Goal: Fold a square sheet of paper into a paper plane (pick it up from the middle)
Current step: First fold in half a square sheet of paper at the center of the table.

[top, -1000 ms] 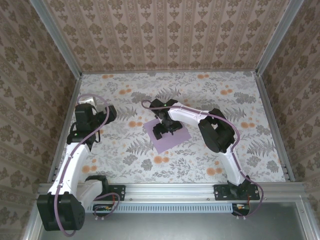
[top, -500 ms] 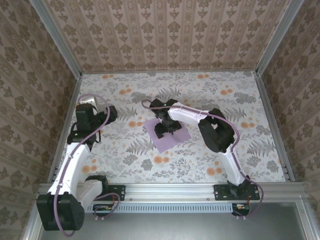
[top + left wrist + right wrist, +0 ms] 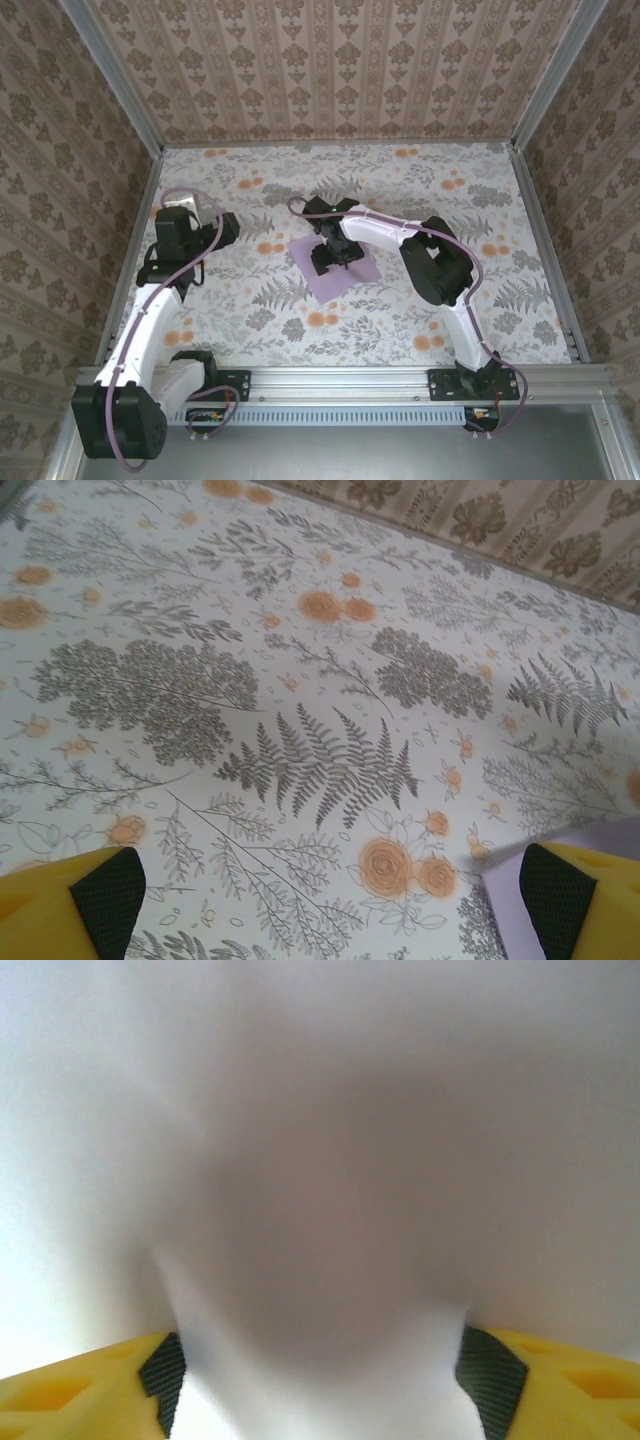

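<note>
left fingers (image 3: 105, 892) wide | right fingers (image 3: 165, 1378) apart on square sheet of paper (image 3: 326, 286)

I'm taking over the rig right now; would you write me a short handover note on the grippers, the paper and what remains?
Left gripper: open and empty, hovering over the tablecloth to the left of the sheet.
Right gripper: open, low over the middle of the sheet, with its fingers spread. I cannot tell whether they touch the sheet.
Sheet: mid-table, a not quite flat square with a crease visible.
Done: the right gripper is placed for the pick-up from the middle.
Left: pinch and lift the sheet, then do all the folding.
</note>
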Available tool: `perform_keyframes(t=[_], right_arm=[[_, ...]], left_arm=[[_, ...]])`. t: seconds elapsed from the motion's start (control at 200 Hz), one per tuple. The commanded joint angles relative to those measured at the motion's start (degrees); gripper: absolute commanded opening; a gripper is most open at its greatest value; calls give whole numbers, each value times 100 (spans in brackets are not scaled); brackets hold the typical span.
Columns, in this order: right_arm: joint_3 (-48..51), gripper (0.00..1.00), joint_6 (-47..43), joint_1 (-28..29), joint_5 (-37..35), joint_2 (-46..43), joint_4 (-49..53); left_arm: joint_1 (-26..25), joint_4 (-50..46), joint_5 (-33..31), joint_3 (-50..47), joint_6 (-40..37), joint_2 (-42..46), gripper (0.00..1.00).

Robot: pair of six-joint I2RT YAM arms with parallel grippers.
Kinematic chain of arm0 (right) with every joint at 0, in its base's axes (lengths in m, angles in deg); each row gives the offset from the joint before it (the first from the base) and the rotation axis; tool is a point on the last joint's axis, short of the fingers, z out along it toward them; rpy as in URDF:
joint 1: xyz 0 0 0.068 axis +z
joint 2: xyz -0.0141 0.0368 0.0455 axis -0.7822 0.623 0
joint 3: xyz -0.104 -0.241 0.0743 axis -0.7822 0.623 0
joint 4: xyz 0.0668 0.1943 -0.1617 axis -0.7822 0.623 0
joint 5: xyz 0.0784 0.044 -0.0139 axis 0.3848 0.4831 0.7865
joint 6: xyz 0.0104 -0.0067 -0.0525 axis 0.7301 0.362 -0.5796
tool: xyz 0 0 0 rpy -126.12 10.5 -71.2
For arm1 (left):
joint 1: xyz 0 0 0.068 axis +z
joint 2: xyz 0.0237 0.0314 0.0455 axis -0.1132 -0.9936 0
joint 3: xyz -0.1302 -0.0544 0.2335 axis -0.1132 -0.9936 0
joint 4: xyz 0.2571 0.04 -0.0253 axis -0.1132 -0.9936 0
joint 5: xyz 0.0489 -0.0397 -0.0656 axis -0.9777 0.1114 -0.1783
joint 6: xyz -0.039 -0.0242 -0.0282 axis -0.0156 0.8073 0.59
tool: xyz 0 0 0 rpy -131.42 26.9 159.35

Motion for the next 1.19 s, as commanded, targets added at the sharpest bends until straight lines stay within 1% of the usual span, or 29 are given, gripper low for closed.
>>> perform_keyframes(t=[0.0, 0.155, 0.28, 0.44, 0.67, 0.835, 0.955, 1.085, 1.19], right_arm=[[140, 84, 119, -56, 69, -213, 38], [93, 92, 159, -50, -156, -536, -15], [-111, 96, 191, -50, -252, -368, 48], [-366, 98, 358, -100, -235, 58, 123], [-375, 96, 528, -225, -225, 343, 36], [-333, 92, 494, -242, -355, 501, 146], [-155, 82, 552, -269, -459, 499, 89], [-5, 75, 629, -329, -461, 340, -38], [181, 67, 677, -390, -199, -4, -294]], left_arm=[[-66, -170, 209, 157, 76, -110, 100], [-96, -154, 282, 168, 90, -172, 100], [-107, -155, 355, 160, 122, -214, 100], [-134, -190, 552, 137, 259, -265, 100], [-263, -219, 1152, 160, 713, -669, 100], [-651, -222, 1243, 254, 1023, -1180, 99], [-911, -99, 1319, 270, 1268, -1516, 97], [-1192, 103, 1374, 252, 1515, -1786, 95], [-1280, 292, 1461, 175, 1751, -1889, 94]])
